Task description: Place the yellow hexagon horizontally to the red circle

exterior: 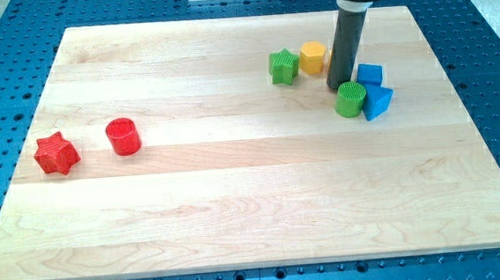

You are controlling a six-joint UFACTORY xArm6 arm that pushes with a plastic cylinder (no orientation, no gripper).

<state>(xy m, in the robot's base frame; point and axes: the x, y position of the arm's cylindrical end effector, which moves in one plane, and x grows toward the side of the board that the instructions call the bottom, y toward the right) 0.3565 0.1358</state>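
The yellow hexagon sits at the view's upper right, next to a green star. The red circle lies far off at the view's left. My tip is just right of the yellow hexagon, apart from it, and touches the top side of a green circle. The rod rises from there to the view's top. A second yellow block seen earlier does not show; the rod may be hiding it.
A red star lies left of the red circle. Two blue blocks sit against the green circle's right side. The wooden board rests on a blue perforated table.
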